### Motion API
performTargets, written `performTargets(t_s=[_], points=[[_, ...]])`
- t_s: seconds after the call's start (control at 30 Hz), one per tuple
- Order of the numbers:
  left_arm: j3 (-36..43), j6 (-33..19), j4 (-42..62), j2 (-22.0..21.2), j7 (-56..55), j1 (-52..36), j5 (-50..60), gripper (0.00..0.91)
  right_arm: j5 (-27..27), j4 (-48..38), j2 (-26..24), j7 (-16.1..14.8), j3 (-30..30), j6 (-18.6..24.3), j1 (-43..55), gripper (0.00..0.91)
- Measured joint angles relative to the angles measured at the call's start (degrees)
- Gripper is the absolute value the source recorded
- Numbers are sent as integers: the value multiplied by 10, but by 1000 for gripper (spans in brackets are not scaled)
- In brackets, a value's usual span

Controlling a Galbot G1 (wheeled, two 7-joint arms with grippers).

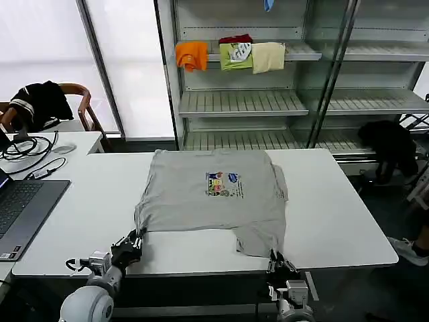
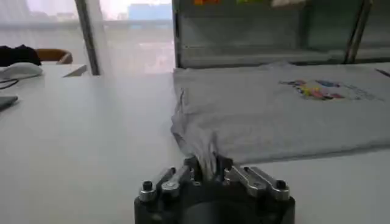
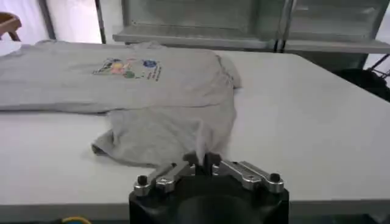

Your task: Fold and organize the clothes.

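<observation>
The light grey short-sleeved cotton T-shirt (image 1: 208,194) lies flat, print side up, on the white rectangular table (image 1: 335,221). My left gripper (image 1: 131,243) sits at the table's near edge, jaws clamped on the shirt's near-left corner (image 2: 204,159). My right gripper (image 1: 276,260) has its jaws pinched together on the near-right flap (image 3: 183,131), which trails toward me. The shirt's long axis runs parallel to the metal shelving (image 1: 268,100).

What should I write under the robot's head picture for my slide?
Both claws, left and right, pinch the near edge of a grey T-shirt on a white table.
</observation>
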Motion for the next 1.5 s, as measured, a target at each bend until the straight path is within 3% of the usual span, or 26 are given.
performTargets(t_s=[0.83,1.5], points=[[-20,-37,-47,-15,-5,2,-4,10,-19,25,10,-43,31,55,35,0],[5,-54,32,-15,-16,-113,-35,10,-3,-104,45,-59,25,39,242,0]])
